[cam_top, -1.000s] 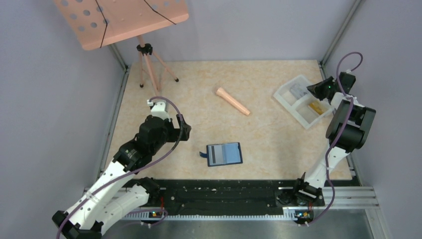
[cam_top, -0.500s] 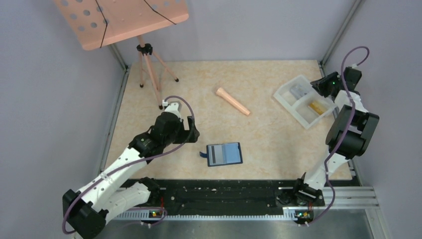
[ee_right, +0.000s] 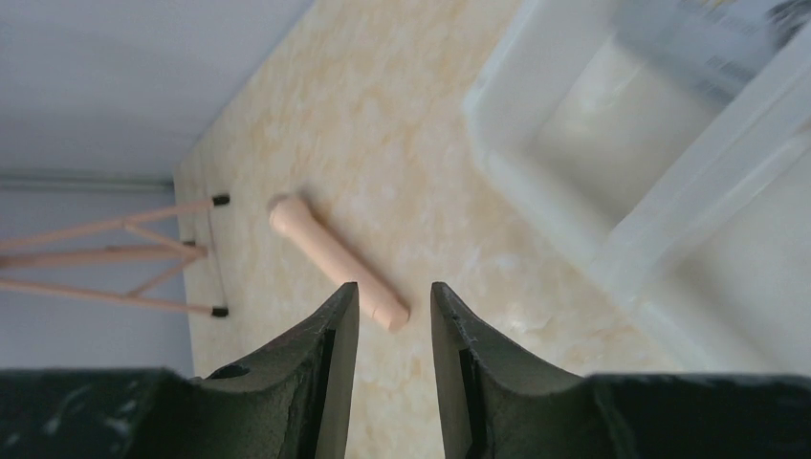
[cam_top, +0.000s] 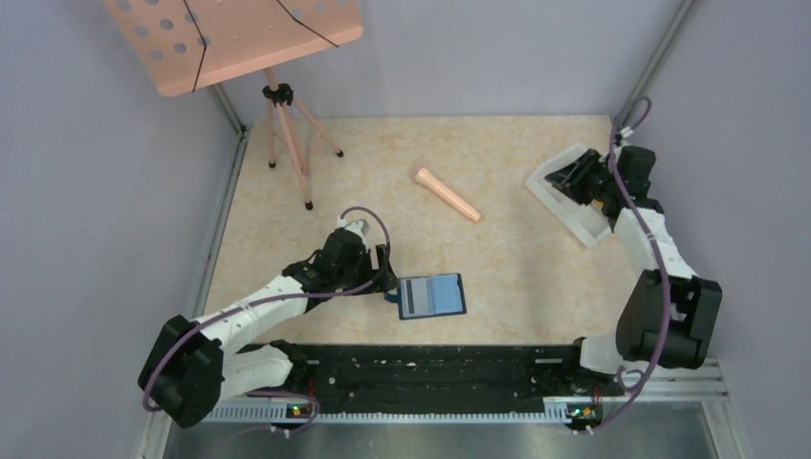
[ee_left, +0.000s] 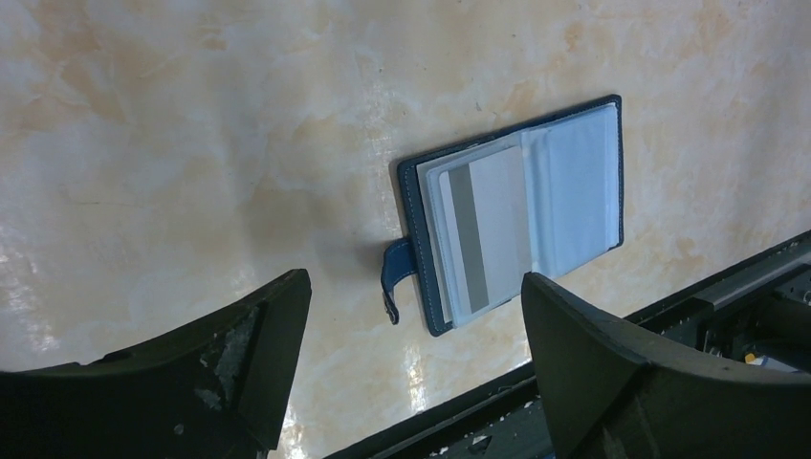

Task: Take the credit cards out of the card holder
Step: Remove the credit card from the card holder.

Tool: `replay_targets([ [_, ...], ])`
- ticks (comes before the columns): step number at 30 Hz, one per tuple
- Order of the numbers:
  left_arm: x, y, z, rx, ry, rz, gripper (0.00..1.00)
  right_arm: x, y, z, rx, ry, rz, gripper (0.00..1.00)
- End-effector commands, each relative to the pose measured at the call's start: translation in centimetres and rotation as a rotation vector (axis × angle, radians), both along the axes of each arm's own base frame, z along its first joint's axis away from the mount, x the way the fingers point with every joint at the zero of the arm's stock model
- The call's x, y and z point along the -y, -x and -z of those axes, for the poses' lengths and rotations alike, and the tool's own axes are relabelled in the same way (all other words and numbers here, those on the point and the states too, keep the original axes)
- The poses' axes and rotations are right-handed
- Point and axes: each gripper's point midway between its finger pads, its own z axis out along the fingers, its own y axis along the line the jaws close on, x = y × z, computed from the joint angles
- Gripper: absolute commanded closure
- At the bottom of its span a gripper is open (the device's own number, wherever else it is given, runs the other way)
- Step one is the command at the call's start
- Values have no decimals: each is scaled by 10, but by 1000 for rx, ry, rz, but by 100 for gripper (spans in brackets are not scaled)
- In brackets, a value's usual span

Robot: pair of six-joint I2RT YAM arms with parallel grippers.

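Observation:
The dark navy card holder (cam_top: 431, 295) lies open on the table near the front edge. In the left wrist view the card holder (ee_left: 574, 191) shows a pale grey card (ee_left: 483, 234) with a darker stripe in its left pocket, and its tab (ee_left: 395, 273) sticks out to the left. My left gripper (cam_top: 387, 278) is open and empty just left of the holder, its jaws wide apart above the tab (ee_left: 416, 282). My right gripper (cam_top: 572, 178) hovers over the white tray, its jaws a narrow gap apart (ee_right: 394, 289), holding nothing. No tan-gold card is clearly visible.
A white two-compartment tray (cam_top: 577, 222) stands at the far right, and in the right wrist view this tray (ee_right: 536, 182) holds a blurred grey card (ee_right: 708, 38) in one compartment. A peach cylinder (cam_top: 447, 194) lies mid-table. A music stand tripod (cam_top: 287, 124) stands at the back left.
My left arm has reached right and forward, bringing its gripper beside the card holder. My right gripper has swung left from the tray's right side to over the tray.

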Motion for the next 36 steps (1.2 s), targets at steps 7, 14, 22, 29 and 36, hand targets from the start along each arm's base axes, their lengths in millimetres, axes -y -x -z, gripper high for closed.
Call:
replay_targets([
  [7,21,11,31,-64,130,39,27,-122,85,1,67,97,-278,55],
  [14,30,14,35,-79,195,53,73,-170,133,24,33,146,-386,50],
  [22,33,15,5,0,275,62,100,-245,184,49,9,155,-549,45],
  [29,33,17,-13,51,323,66,100,-299,212,69,-10,162,-675,44],
  [36,34,20,-11,38,334,72,100,-325,221,84,-33,140,-725,46],
])
